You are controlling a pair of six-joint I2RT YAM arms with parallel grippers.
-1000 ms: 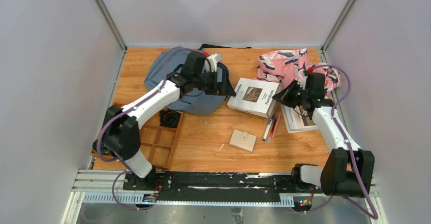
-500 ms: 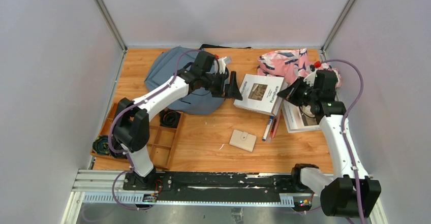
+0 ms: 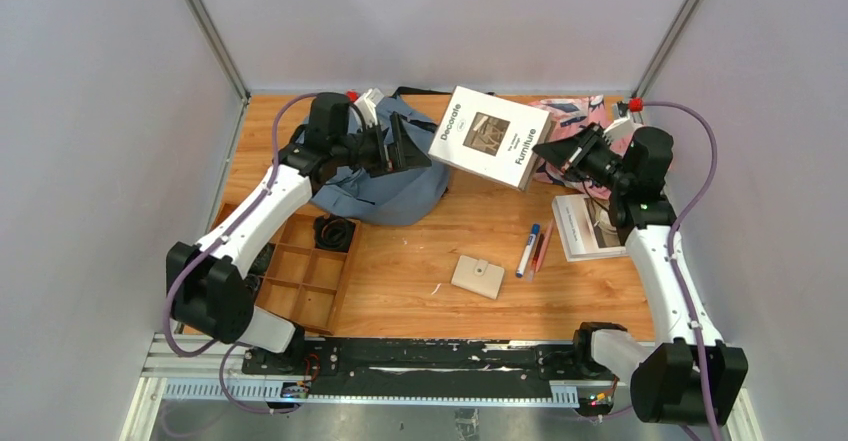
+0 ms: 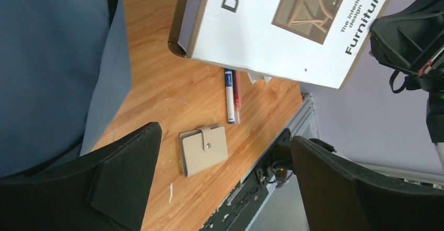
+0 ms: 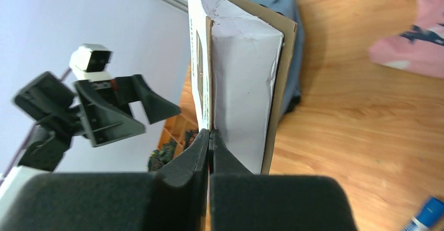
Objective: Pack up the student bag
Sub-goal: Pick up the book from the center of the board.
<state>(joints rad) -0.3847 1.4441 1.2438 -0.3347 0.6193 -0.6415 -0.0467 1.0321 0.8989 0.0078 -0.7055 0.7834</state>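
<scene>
1. Wooden table (image 3: 400, 261) inside a grey-walled enclosure. The student bag (image 3: 395, 199) lies flat at the far left-centre, partly under the left arm.
2. Right gripper (image 3: 546, 151): fingers pressed together on the edge of a white book (image 3: 490, 136), pinching its cover. The book hangs clear of the table, tilted, between the two grippers and just right of the bag.
3. Left gripper (image 3: 408, 149): fingers spread wide with nothing between them. It hovers over the bag's right part. Its wrist view shows blue fabric at the left and the book overhead.
4. Step in hand, as judged: carrying the book to the bag for loading.
5. Bag orientation: the long axis appears to run from far-left to near-right across the table. A black strap shows at the far edge. No open mouth is visible in any view, so which way the opening points cannot be told.
6. Next move, as judged: the left gripper must find and hold open the bag's mouth. The right arm then turns the book so a narrow edge leads in.
7. Not yet packed: wallet (image 3: 478, 276), pens (image 3: 528, 249) and booklet (image 3: 590, 226).
</scene>
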